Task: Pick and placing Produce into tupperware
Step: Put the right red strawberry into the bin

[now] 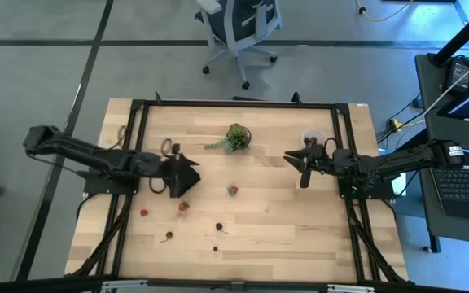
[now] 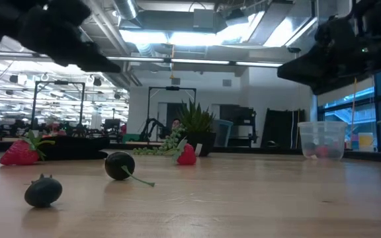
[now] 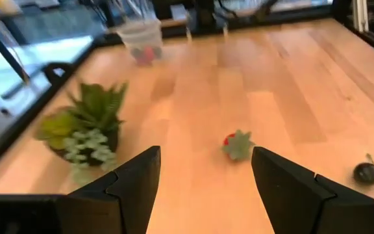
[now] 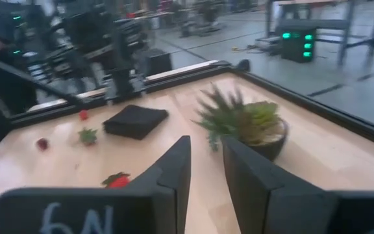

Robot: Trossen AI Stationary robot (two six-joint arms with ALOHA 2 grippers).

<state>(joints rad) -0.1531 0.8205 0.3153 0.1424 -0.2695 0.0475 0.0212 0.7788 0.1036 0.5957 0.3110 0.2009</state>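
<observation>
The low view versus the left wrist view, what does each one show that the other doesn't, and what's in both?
Only the low view: a dark round berry lying nearest the camera, a large strawberry at the far left, and the room with its ceiling lights behind the table.

Only the left wrist view: the left gripper with its fingers wide apart and nothing between them, aimed toward a strawberry lying on its side.

Both: the tupperware with something red inside, the green leafy plant, and a stemmed dark berry.
</observation>
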